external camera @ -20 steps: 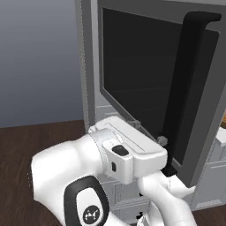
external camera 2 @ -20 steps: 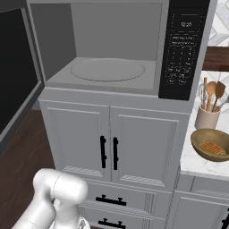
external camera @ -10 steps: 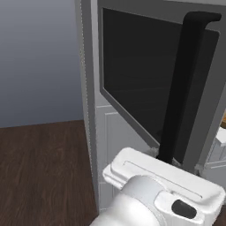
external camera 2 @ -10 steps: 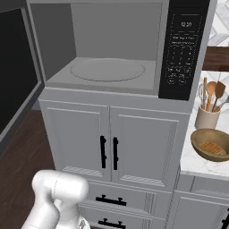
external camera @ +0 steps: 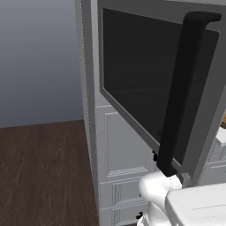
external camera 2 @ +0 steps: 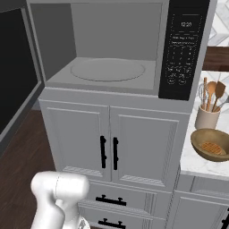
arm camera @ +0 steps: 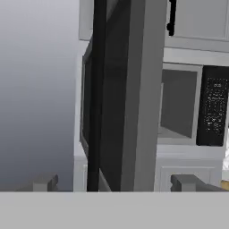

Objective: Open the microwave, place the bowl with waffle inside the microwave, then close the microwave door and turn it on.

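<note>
The microwave [external camera 2: 116, 49] stands with its cavity exposed above grey cabinet doors [external camera 2: 109, 143], over a dark wood floor [external camera: 44, 172]. The microwave door [external camera: 159, 84] hangs swung wide. The bowl [external camera 2: 211, 144] with waffle [external camera 2: 212, 147] sits on the marble counter [external camera 2: 192, 162], right of the microwave. The gripper [arm camera: 114, 182] has its fingers spread, holding nothing.

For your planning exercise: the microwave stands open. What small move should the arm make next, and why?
Probably swing the open hand right toward the bowl on the counter: the microwave door is wide open, the cavity holds nothing but its turntable, and the hand holds nothing.
</note>
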